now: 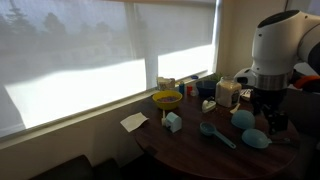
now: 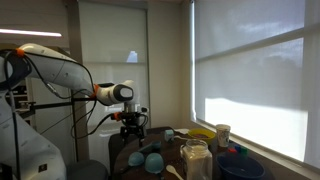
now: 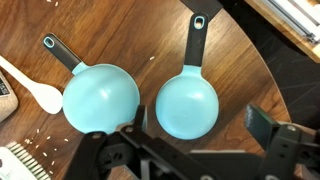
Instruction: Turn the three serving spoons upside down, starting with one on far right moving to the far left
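Note:
Two teal serving spoons fill the wrist view, with their round bowls side by side and their handles pointing up the frame. One bowl lies to the left and the other sits between my fingers. Both look domed, rounded side up. My gripper hovers open above the second one, its fingers clear of it. An exterior view shows these two spoons under the gripper, and a third spoon lying further along the table. The gripper hangs over the spoons.
A yellow bowl, a small light-blue box, a jar and a white paper share the round wooden table. A white spoon lies left of the teal ones. The table edge curves close on the right.

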`<move>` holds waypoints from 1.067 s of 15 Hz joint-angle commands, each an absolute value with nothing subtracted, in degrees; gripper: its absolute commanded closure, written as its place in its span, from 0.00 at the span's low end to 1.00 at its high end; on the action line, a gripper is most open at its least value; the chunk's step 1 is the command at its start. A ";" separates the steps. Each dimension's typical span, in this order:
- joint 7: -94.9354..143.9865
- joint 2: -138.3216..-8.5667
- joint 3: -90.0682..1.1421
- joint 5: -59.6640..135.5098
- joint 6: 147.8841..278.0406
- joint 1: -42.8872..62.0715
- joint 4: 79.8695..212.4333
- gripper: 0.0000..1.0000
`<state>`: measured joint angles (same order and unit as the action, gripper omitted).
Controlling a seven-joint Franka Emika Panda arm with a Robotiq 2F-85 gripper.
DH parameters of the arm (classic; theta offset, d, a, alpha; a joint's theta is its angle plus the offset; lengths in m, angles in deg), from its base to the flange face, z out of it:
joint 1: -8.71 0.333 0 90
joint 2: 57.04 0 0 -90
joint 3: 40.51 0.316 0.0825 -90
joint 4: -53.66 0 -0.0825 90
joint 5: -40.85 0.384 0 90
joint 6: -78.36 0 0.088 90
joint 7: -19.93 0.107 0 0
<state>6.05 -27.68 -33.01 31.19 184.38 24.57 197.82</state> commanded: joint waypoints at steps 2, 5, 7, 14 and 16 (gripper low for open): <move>5.85 -27.67 -32.57 31.43 184.36 24.09 197.75 0.00; 3.93 -27.85 -34.80 37.53 191.79 25.43 198.44 0.00; 3.57 -28.63 -35.63 41.74 196.80 25.41 198.44 0.00; -2.07 -31.32 -40.58 59.63 208.02 26.12 201.15 0.00; -4.23 -32.11 -41.68 63.43 209.01 26.05 201.83 0.00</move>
